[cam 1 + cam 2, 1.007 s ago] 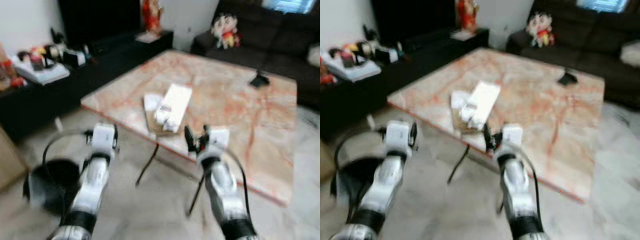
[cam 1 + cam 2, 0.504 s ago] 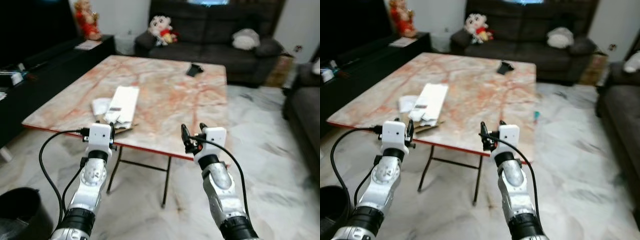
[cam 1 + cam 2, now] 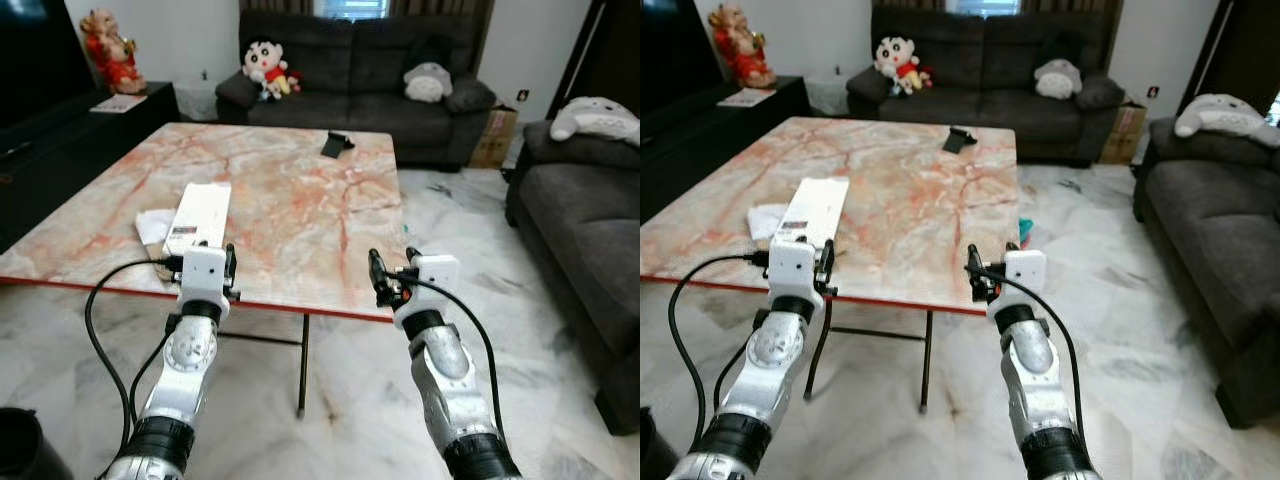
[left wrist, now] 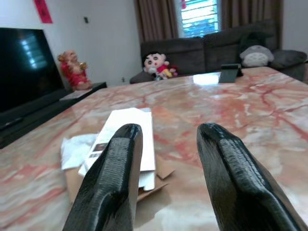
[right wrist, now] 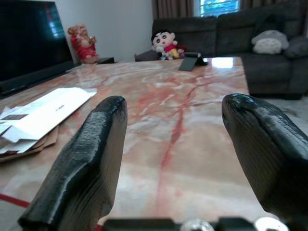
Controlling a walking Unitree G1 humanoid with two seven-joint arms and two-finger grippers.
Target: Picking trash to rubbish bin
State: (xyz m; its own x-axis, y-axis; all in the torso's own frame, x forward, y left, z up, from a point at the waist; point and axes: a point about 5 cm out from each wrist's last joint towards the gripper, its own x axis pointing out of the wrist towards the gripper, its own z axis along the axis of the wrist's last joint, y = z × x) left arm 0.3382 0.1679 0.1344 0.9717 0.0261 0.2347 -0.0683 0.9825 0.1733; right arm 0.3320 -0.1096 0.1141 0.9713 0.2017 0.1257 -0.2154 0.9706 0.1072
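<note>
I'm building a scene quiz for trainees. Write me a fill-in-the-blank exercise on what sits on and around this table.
1. The flat white box lies on the ____ table.
2. Both the left end effector and the right end effector have their fingers ____.
3. The cartoon doll sits on the dark ____ behind the table.

Missing words: marble; open; sofa

The table (image 3: 300, 200) is pinkish cream marble veined in orange-red, with a thin red edge. On it lie a white flat carton (image 3: 198, 215) over brown cardboard (image 4: 159, 175) and white paper (image 3: 152, 222). The sofa (image 3: 350, 50) is dark grey, the floor (image 3: 560, 330) white marble with grey veins.
</note>
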